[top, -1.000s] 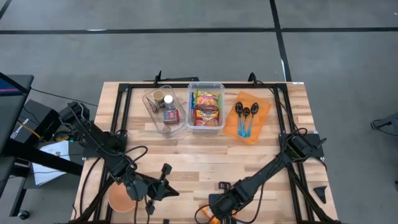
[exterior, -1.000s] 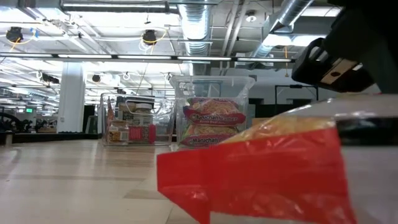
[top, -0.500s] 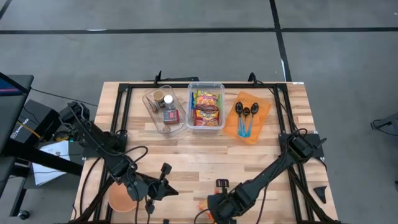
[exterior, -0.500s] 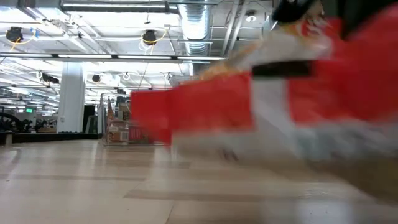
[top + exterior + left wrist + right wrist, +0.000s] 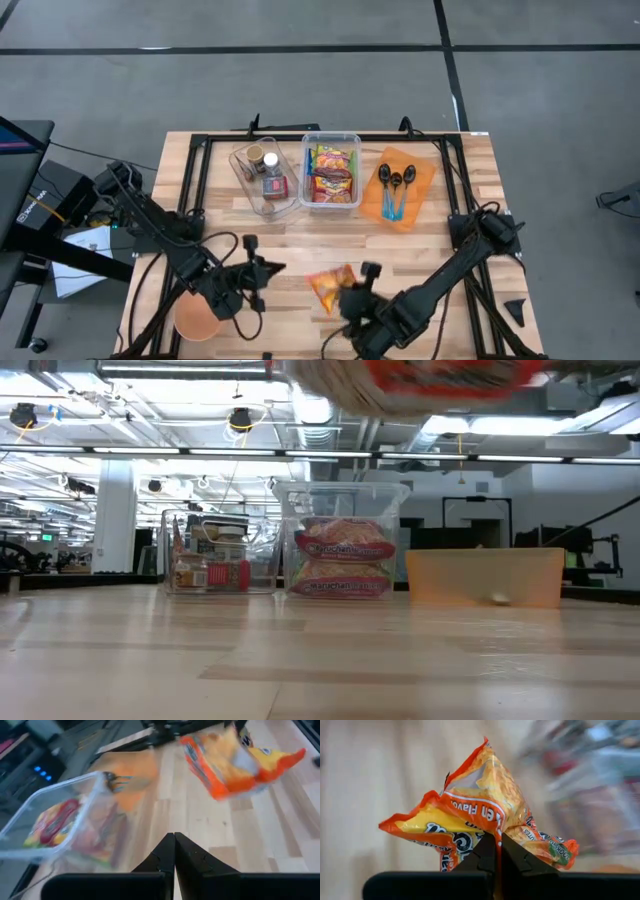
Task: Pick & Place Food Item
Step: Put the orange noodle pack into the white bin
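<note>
An orange and red ramen packet is held in the air over the table's near middle by my right gripper, which is shut on it. The packet also shows in the right wrist view, at the top of the low view, and in the left wrist view. My left gripper is shut and empty, left of the packet and level with it. A clear bin of ramen packets stands at the far middle. My right gripper pinches the packet's crumpled edge between its two fingers. The packet spreads out beyond the fingertips toward the table's left and far side. It is lifted clear of the table, crumpled and tilted.
A clear bin of spice jars stands left of the ramen bin. An orange tray with spoons lies to its right. An orange bowl sits at the near left. Black frame rails run along the table's sides.
My right gripper has risen from the table's near edge and gone toward the far edge, carrying the packet, which is lifted well clear of the table. My left gripper has gone a little toward the far edge.
</note>
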